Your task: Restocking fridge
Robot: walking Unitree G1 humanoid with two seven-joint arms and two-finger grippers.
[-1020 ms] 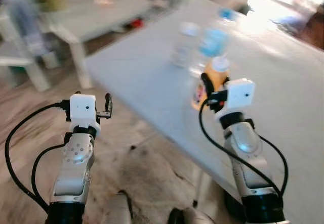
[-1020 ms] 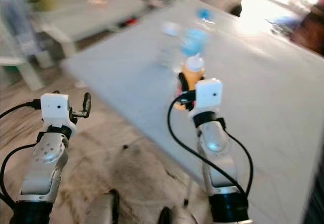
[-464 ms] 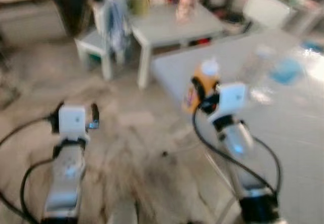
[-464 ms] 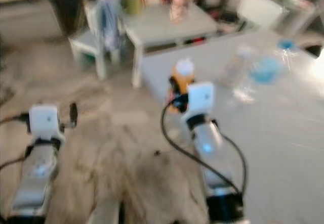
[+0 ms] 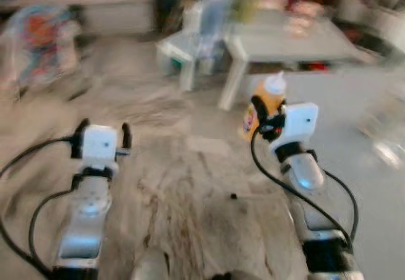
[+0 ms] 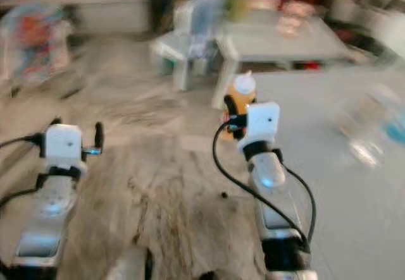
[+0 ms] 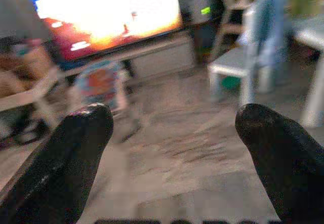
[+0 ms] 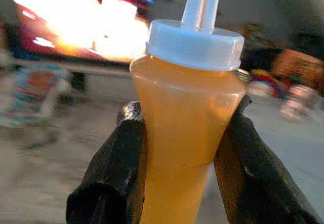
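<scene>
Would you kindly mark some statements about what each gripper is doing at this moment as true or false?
1. The right gripper is shut on the orange bottle. True.
2. The bottle's cap is missing. False: a white nozzle cap sits on it.
3. The left gripper holds a water bottle. False: it is open, with nothing between its fingers.
4. The orange bottle is held upright. True.
</scene>
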